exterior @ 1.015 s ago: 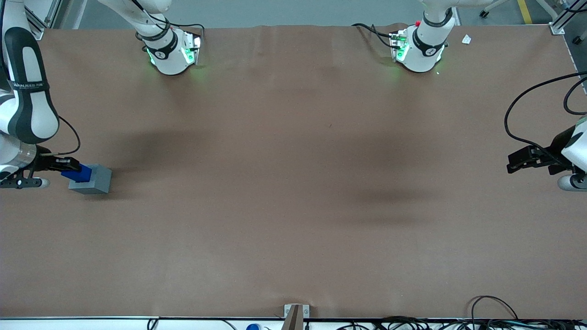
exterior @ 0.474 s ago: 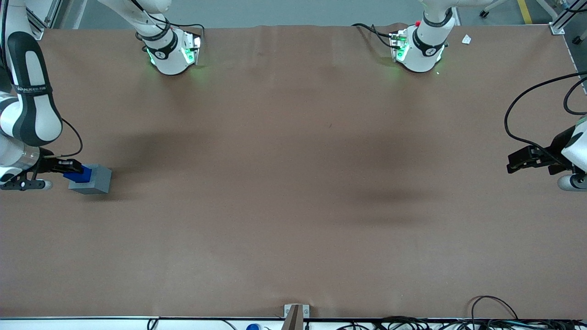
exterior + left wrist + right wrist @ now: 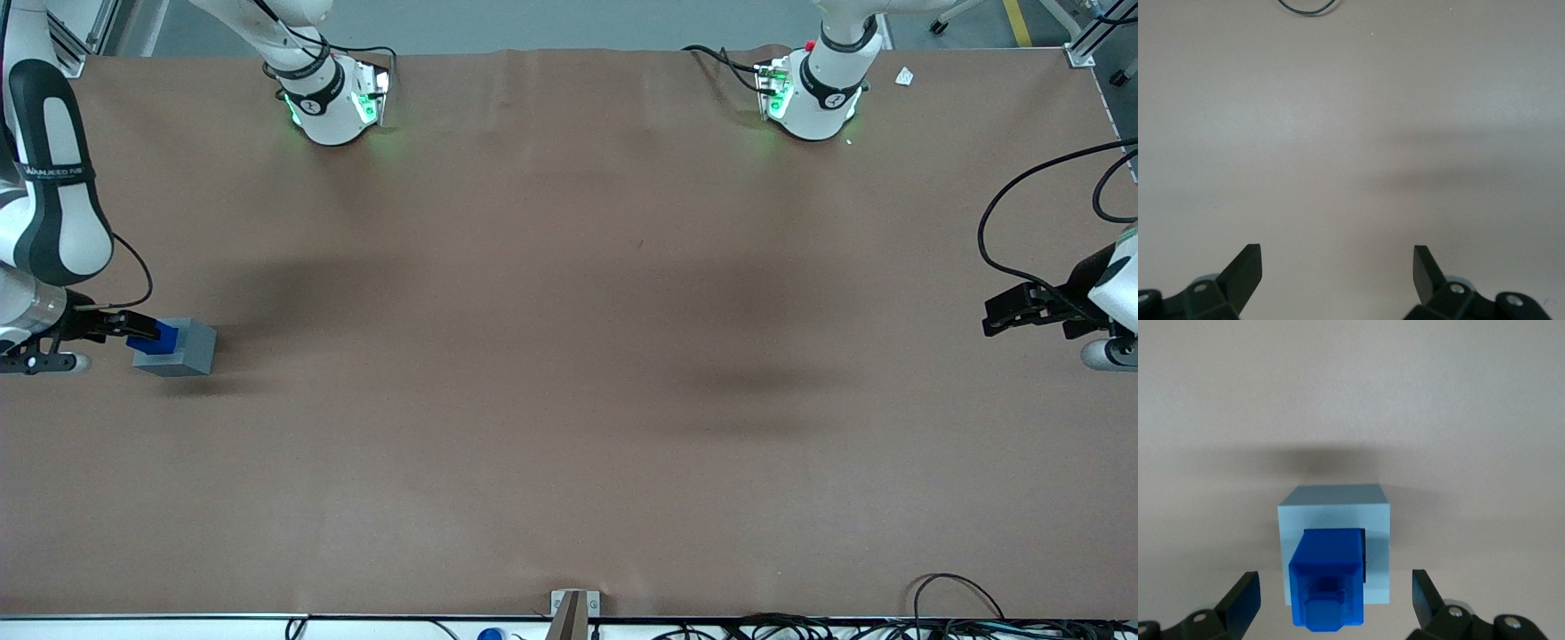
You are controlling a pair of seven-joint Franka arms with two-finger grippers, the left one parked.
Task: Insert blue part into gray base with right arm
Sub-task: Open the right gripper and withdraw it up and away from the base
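The blue part (image 3: 1328, 577) stands in the square socket on top of the gray base (image 3: 1375, 520), its stub end pointing up at the camera. My right gripper (image 3: 1335, 587) hangs above it, open, with one finger (image 3: 1243, 592) on each side and a clear gap to the blue part; it holds nothing. In the front view the gray base (image 3: 187, 348) sits at the working arm's end of the table, the blue part (image 3: 153, 336) pokes out of its top, and the gripper (image 3: 114, 324) is just above and beside it.
The brown table cover (image 3: 569, 356) spreads wide toward the parked arm's end. Both arm bases (image 3: 333, 98) stand at the edge farthest from the front camera. Cables (image 3: 960, 613) lie along the near edge.
My gripper has opened wider and is still right at the blue part. The blue part stays in the gray base, which has not moved.
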